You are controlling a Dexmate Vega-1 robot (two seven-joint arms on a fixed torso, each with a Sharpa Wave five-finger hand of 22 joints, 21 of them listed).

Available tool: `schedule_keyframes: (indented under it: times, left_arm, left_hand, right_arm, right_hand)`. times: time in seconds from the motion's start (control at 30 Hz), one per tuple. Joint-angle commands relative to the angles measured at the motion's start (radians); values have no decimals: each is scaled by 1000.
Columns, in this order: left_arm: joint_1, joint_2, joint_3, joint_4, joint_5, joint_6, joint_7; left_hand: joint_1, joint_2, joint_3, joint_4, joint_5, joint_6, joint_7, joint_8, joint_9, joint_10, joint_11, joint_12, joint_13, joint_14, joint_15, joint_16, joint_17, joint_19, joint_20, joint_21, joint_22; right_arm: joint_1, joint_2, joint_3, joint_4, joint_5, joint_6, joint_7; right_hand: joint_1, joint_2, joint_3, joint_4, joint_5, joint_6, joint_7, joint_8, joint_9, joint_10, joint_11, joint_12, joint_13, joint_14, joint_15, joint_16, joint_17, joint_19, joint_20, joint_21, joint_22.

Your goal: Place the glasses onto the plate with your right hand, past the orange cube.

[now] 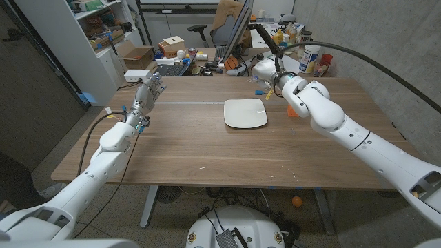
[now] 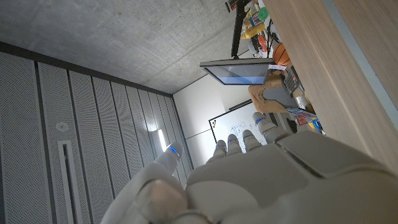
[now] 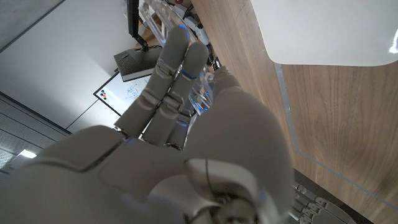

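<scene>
Right hand (image 1: 267, 69) at the tabletop's (image 1: 207, 155) far edge, gripping clear glasses (image 3: 202, 87) between fingers and thumb. Orange cube (image 1: 292, 110) beside the right forearm. White plate (image 1: 245, 113) mid-tabletop, bare. Left hand (image 1: 149, 91) raised near far-left corner, fingers apart, holding nothing. Cluttered office behind.

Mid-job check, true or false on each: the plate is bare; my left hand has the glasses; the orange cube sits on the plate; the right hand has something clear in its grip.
1. The plate is bare. True.
2. The left hand has the glasses. False: it holds nothing, fingers straight.
3. The orange cube sits on the plate. False: it stands on the table beside the plate, partly behind the right arm.
4. The right hand grips something clear. True: the right wrist view shows the glasses between thumb and fingers.
</scene>
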Motion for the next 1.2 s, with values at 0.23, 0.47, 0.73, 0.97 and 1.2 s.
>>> schedule_keyframes:
  times: [0.23, 0.47, 0.73, 0.97, 1.2]
  left_arm:
    - [11, -2, -9, 2, -8, -9, 1]
    - [21, 0, -12, -6, -11, -10, 1]
    - [28, 4, -12, -14, -13, -10, -6]
    - [34, 8, -15, -18, -16, -14, -11]
    - [35, 9, -14, -12, -17, -12, -17]
  left_hand:
    - [4, 109, -1, 0, 5, 3, 3, 4, 5, -19, 6, 8, 3, -23, 2, 0, 4, -1, 11, 5, 2]
    - [3, 109, -2, 0, 5, 3, 3, 4, 5, -19, 7, 8, 3, -23, 2, 0, 4, -1, 11, 5, 2]
    - [4, 109, -2, 0, 5, 3, 3, 4, 5, -19, 8, 8, 3, -22, 1, 0, 4, 0, 10, 5, 2]
    - [4, 109, -2, 0, 5, 3, 3, 4, 5, -19, 7, 8, 3, -22, 2, 1, 4, 0, 10, 5, 2]
    - [4, 109, -2, 0, 5, 3, 3, 4, 5, -21, 7, 8, 3, -22, 3, 0, 4, 0, 10, 5, 2]
  right_arm:
    - [103, 47, -79, 63, 7, 91, -53]
    - [130, 67, -101, 85, 13, 118, -59]
    - [160, 112, -130, 165, 42, 115, -68]
    - [191, 138, -165, 239, 62, 110, -82]
    - [214, 150, -199, 297, 80, 105, -93]
  right_hand:
    - [42, 39, 2, 4, 3, 13, 2, 8, 6, 43, -31, 2, 5, 4, 0, -9, 2, -14, -65, 19, -2]
    - [44, 38, 2, 3, 5, 16, 3, 9, 7, 43, -32, 0, 4, 5, -1, -12, 3, -21, -65, 29, -6]
    - [42, 38, 0, 5, 6, 15, 1, 9, 8, 43, -31, 1, 6, 0, 1, -22, -3, -33, -65, 37, -11]
    - [43, 38, -1, 6, 7, 17, 1, 10, 8, 43, -29, -1, 6, 2, 1, -25, -2, -39, -65, 45, -15]
    - [44, 39, -1, 6, 8, 17, 3, 10, 9, 43, -28, -2, 6, 5, 1, -28, -2, -41, -65, 55, -19]
